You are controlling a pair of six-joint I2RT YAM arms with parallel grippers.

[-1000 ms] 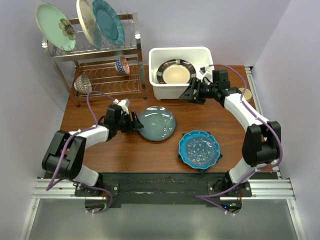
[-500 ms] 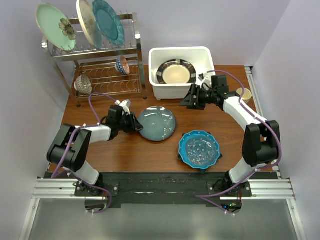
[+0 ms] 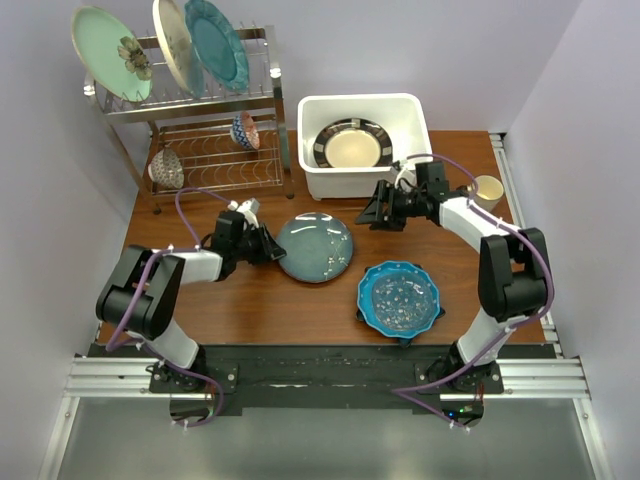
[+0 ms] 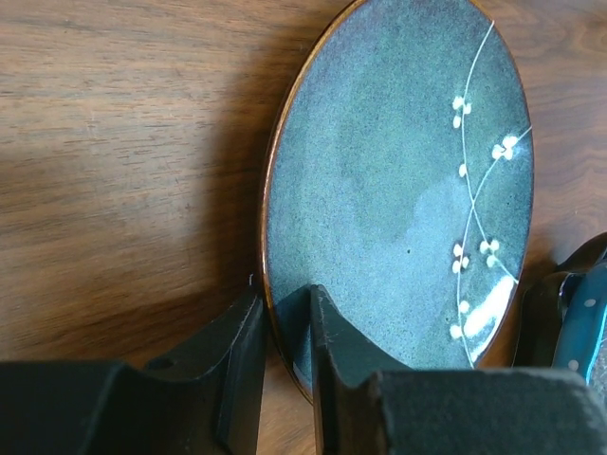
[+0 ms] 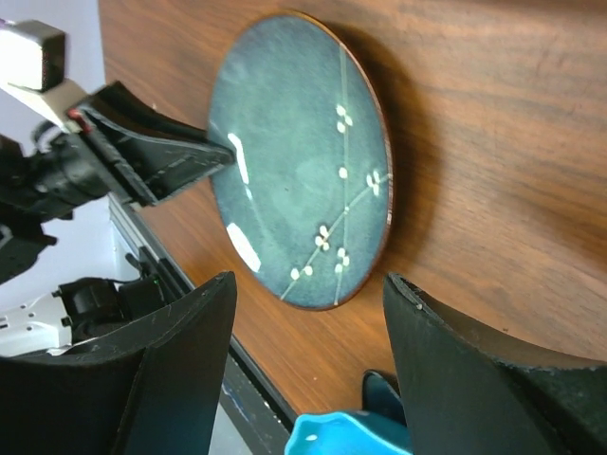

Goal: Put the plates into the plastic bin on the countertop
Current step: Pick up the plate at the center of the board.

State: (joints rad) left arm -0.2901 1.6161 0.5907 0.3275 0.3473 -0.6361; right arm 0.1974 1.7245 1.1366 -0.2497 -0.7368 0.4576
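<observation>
Nearest the arm bases, the blue scalloped plate (image 3: 400, 297) is set on a black stand on the tabletop (image 3: 240, 300), right of centre. Just behind it and a bit left, the grey-blue plate (image 3: 315, 247) with the white sprig is rested on the wood. The two rims are close, but no contact can be made out. Its left edge is caught by the left fingers (image 4: 242, 360), which are drawn in narrow, one on each side, with the rim pinched between them. So that plate is well short of the bin.

Further back, the right fingers (image 5: 180, 360) are spread wide with nothing held. They're pointed toward that same plate and hung just right of it, in front of the plastic bin (image 3: 310, 180). The bin is set at the back of the tabletop, and the dark-rimmed cream plate (image 3: 352, 146) is already laid inside. A small cup (image 3: 487, 187) is tucked beside the right arm.

Farthest back and left, the wire rack (image 3: 200, 105) is crowded right up beside the bin. The mint plate (image 3: 108, 55), a pale plate (image 3: 170, 45) and a teal plate (image 3: 218, 42) are stood on edge up top, and two small bowls (image 3: 167, 168) are kept below.
</observation>
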